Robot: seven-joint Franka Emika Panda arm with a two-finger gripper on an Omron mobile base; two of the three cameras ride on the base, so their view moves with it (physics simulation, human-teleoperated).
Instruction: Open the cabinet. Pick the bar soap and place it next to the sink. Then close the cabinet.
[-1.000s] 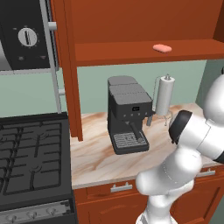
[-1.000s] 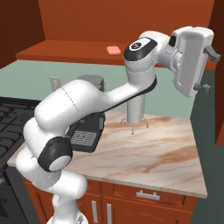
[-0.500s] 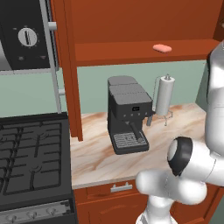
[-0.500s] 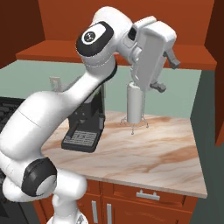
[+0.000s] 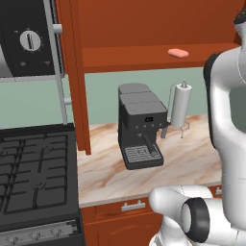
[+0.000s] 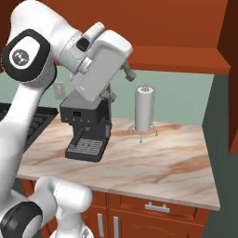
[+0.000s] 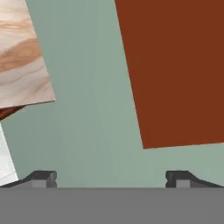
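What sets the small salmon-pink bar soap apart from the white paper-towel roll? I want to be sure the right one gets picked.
The small salmon-pink bar soap is flat and low; the white paper-towel roll is a tall upright cylinder on a wire holder.
The bar soap lies on the shelf of the open reddish-brown cabinet; the paper-towel roll stands below on the marble counter.
The bar soap looks far smaller.
Neither is touched.

So the cabinet is open, with its door swung out edge-on, and the pink bar soap lies flat on the bottom shelf toward the right. Below it on the marble counter, a dark coffee machine stands just left of a white paper-towel roll. Black stove on the left, and the white arm takes up the right edge.
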